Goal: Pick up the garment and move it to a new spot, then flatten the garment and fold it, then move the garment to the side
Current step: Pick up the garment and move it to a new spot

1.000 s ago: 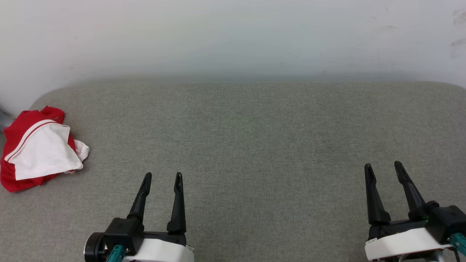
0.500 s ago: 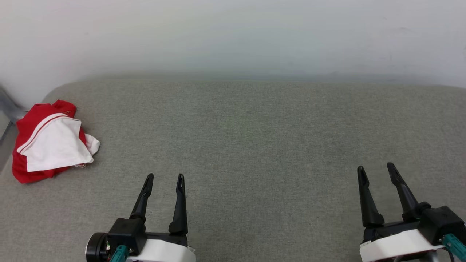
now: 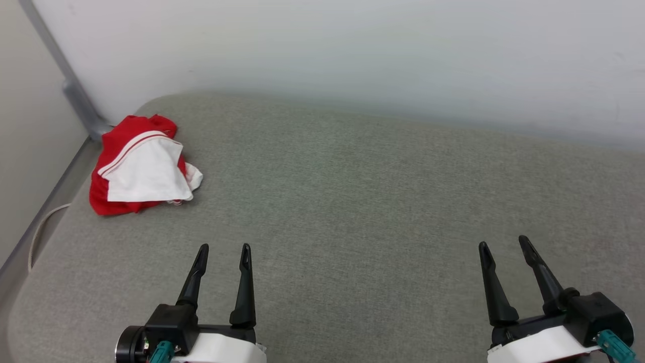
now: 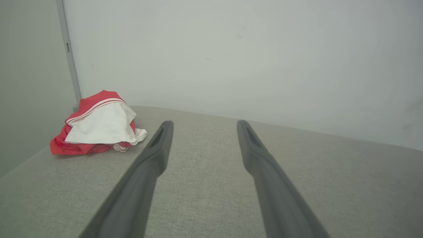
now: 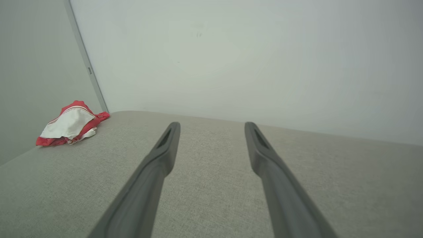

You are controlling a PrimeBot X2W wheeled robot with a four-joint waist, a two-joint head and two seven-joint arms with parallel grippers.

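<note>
Head view, shirt: the shirt [image 3: 141,171] lies crumpled at the far left corner of the tabletop [image 3: 352,201]. It's red with a white sleeve draped on top, just beside the grey post [image 3: 75,91] against the wall [image 3: 352,45].
Head view, left side: the left end effector [image 3: 224,248] sits at lower left, jaws wide and nothing between them, well apart from the shirt.
Head view, right side: the right end effector [image 3: 504,242] is at lower right, jaws wide too and empty, right across the tabletop from the shirt.
Left wrist view, fingers: 2 dark fingers [image 4: 158,148] are spread wide over bare grey fabric.
Left wrist view, shirt: it's ahead and to the left in a loose heap, with striped trim running along the sleeve edge.
Right wrist view, fingers: 2 fingers [image 5: 165,148] are parted wide, gripping nothing.
Right wrist view, shirt: it looks small and far off at the left, in the corner by the post.
</note>
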